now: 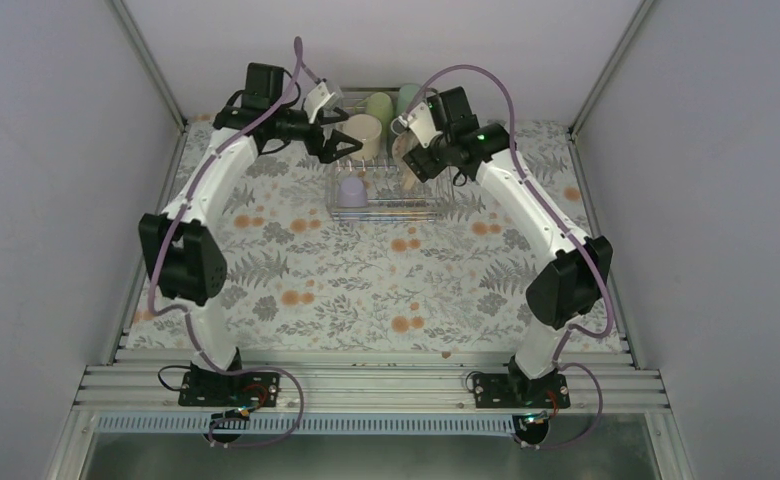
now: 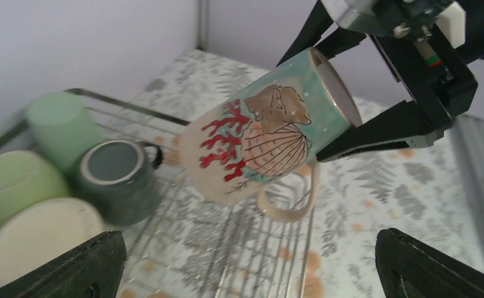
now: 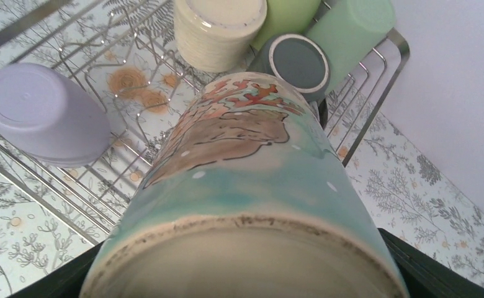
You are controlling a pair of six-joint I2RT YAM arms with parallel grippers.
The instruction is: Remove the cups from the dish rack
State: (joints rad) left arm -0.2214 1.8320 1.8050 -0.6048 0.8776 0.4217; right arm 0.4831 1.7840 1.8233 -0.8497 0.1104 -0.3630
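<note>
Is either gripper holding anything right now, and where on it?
The right gripper holds the shell-and-coral mug across its base end, handle free, tilted above the dish rack. The left gripper is open and empty.

I've got a cloth (image 1: 366, 290) printed with grey ferns and orange blossoms spread under both tools. Out to the side of the left gripper (image 1: 338, 147) stands a plain pale left wall (image 1: 36, 200). Out past the right gripper (image 1: 412, 170) is the right wall (image 1: 726, 200), same colour. Ahead of both fingertips is the back wall (image 1: 366, 40), with a slanting metal left post (image 1: 151, 60) and right post (image 1: 606, 70) at its corners. Behind the tools, a ribbed aluminium rail (image 1: 366, 385) runs along the near edge. The light's soft and even.
</note>
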